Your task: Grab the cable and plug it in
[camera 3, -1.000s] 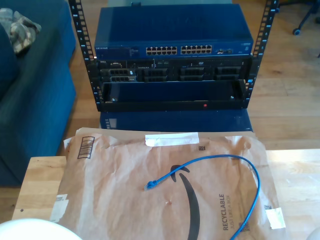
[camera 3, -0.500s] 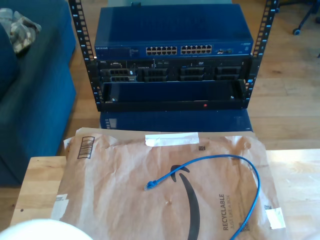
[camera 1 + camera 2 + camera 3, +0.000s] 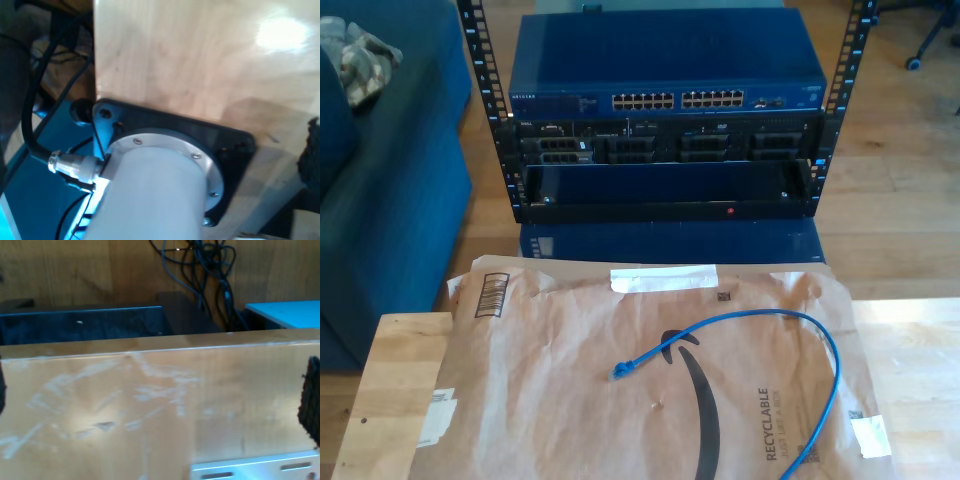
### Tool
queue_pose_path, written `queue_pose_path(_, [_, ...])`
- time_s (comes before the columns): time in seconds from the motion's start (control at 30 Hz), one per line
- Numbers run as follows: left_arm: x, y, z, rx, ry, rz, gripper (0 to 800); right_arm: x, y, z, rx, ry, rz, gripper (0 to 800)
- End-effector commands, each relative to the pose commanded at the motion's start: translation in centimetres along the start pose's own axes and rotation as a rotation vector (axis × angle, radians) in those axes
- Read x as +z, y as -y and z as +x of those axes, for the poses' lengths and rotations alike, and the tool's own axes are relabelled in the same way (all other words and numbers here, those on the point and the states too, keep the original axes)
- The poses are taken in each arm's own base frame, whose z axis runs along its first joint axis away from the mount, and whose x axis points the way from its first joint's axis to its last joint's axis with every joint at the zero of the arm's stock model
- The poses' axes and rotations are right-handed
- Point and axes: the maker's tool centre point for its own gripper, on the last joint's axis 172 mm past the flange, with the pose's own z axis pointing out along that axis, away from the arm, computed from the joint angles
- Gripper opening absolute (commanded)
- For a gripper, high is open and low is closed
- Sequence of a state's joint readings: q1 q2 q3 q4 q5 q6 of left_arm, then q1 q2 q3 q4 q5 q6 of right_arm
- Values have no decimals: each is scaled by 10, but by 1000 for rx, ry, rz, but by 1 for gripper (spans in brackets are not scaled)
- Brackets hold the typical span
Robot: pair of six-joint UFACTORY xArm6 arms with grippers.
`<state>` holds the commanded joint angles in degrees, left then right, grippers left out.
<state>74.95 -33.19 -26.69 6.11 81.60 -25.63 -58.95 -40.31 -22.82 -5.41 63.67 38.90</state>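
Now the white rounded shape seen at the exterior view's lower left edge half a second ago is gone, and the cable (image 3: 622, 370) is lying unmoved, curving across the brown paper mailer (image 3: 570, 400) on the wooden tabletop (image 3: 400, 370), its plug (image 3: 619, 371) near the mailer's middle. Both grippers' fingers are apart. "RECYCLABLE" is printed on the mailer; "NETGEAR" is marking the blue switch (image 3: 665, 70).
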Motion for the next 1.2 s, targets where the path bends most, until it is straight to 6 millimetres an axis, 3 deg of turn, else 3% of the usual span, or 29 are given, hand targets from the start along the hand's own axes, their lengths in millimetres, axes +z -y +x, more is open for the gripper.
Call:
queue_pose_path(0.2, [-14,-39,-14,10,-35,6,800,-18,65,-50,-55,-29,25,794])
queue_pose_path(0.33, [-18,-72,-46,44,14,-14,800,-35,85,-93,-48,-15,0,794])
queue_pose_path(0.53, [-16,-110,-87,70,-36,45,800,-47,121,-175,-77,-28,32,793])
queue_pose_path(0.73, [-15,-146,-127,87,-110,108,800,-59,142,-274,-145,-5,34,791])
queue_pose_path(0.93, [-18,-178,-166,93,-179,141,800,-68,167,-345,-208,-14,8,791])
queue_pose_path(1.1, [-5,-199,-174,106,-204,130,800,-60,179,-405,-281,-4,-26,793])
queue_pose_path(1.2, [-7,-201,-180,100,-197,119,800,-54,174,-439,-315,38,-63,794])
